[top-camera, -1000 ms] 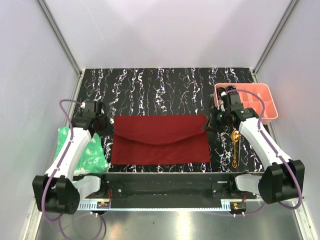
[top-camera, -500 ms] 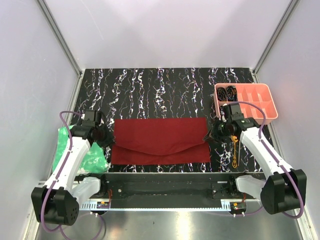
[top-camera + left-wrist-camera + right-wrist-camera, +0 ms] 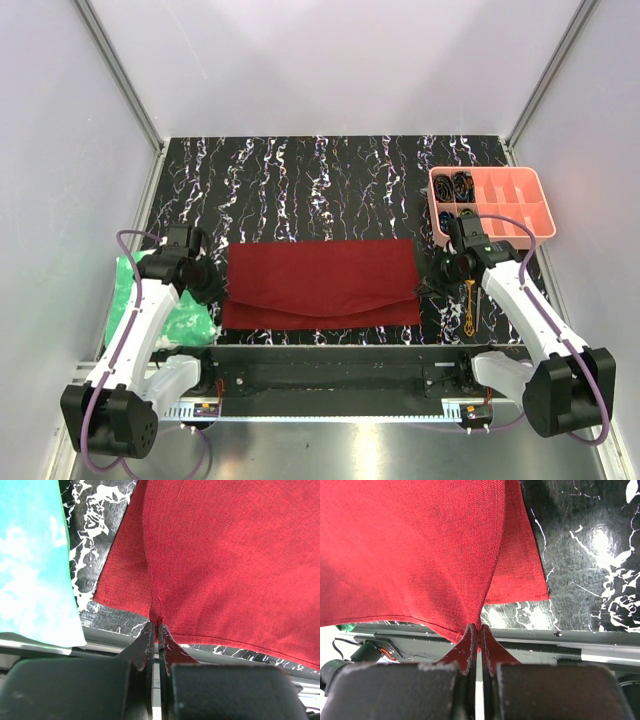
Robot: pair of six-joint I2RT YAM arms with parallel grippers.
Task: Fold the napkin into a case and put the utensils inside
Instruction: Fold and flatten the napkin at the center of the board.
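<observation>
The dark red napkin lies on the marbled table, its far half lifted and drawn over the near half. At the cloth's left side my left gripper is shut on a corner of it; the left wrist view shows red cloth pinched at the closed fingertips. On the right, my right gripper is shut on the other corner, with cloth pinched at its tips. A gold utensil lies to the right of the napkin, under the right arm.
A pink compartment tray with dark coiled items sits at the back right. A green crinkled sheet lies under the left arm at the table's left edge. The black front rail runs just past the napkin's near edge.
Both grippers have pulled the held far edge of the napkin toward the near side. The folded flap now covers more of the lower layer.
</observation>
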